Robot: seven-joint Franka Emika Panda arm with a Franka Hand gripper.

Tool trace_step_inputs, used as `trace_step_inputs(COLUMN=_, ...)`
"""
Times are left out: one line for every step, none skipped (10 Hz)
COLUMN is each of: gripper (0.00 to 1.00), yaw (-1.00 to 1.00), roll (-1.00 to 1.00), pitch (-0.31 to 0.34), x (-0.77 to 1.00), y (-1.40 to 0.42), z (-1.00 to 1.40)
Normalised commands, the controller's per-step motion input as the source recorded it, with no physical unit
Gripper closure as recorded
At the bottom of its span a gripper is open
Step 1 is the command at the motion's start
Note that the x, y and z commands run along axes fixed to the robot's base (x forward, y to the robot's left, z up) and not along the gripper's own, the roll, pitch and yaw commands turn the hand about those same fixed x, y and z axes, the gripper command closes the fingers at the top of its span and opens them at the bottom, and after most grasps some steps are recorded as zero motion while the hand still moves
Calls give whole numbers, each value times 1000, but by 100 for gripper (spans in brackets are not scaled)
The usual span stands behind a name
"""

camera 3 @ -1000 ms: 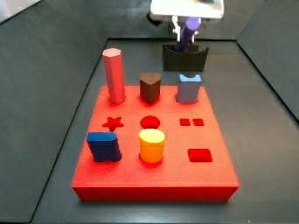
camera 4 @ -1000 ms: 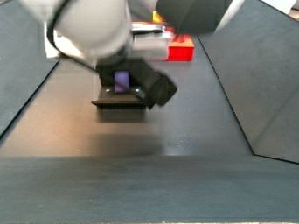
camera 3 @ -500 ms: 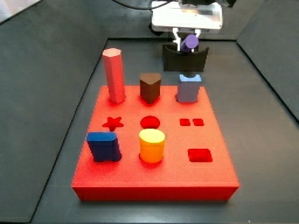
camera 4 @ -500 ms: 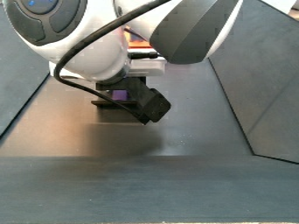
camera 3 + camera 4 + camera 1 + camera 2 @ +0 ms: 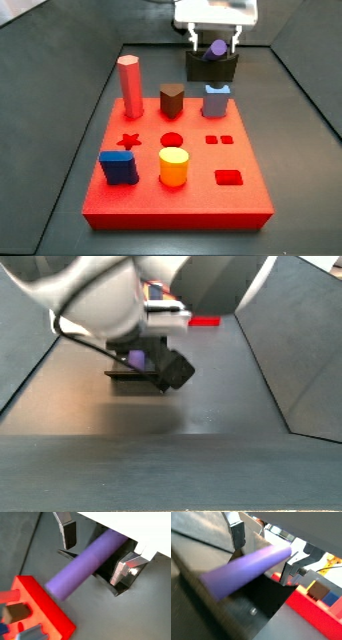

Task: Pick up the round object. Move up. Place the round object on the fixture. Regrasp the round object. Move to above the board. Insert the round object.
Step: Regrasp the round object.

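Behind the board's far edge, the gripper hangs over the fixture, where the purple round object lies in the notch. In both wrist views the fingers stand apart on either side of the peg, open air showing between pad and purple. Bare dark floor runs alongside the red board, sloped walls closing each side.

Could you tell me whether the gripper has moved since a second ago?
Yes. The gripper has lowered slightly above the fixture, with the purple peg now lying across it.
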Motion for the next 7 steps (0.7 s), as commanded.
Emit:
trace_step_inputs(gripper=0, yaw=-26, roll=56, pitch=24, x=-25, y=1, z=1000)
trace_step_inputs(gripper=0, yaw=-18, roll=62, pitch=37, x=-31, y=2, z=1000)
trace_step_inputs(gripper=0, yaw=-17, roll=60, pitch=45, x=-32, y=7, z=874)
trace_step_inputs(gripper=0, yaw=-14, roll=54, pitch=47, x=-31, y=4, z=697)
trace_step_inputs(gripper=0, yaw=-18, roll=51, pitch=49, x=-28, y=2, z=516)
trace_step_inputs(gripper=0, yaw=-20, roll=53, pitch=47, x=-30, y=0, z=328)
trace_step_inputs(gripper=0, yaw=31, roll=1000, pitch=39, x=-2, y=-981, z=1000)
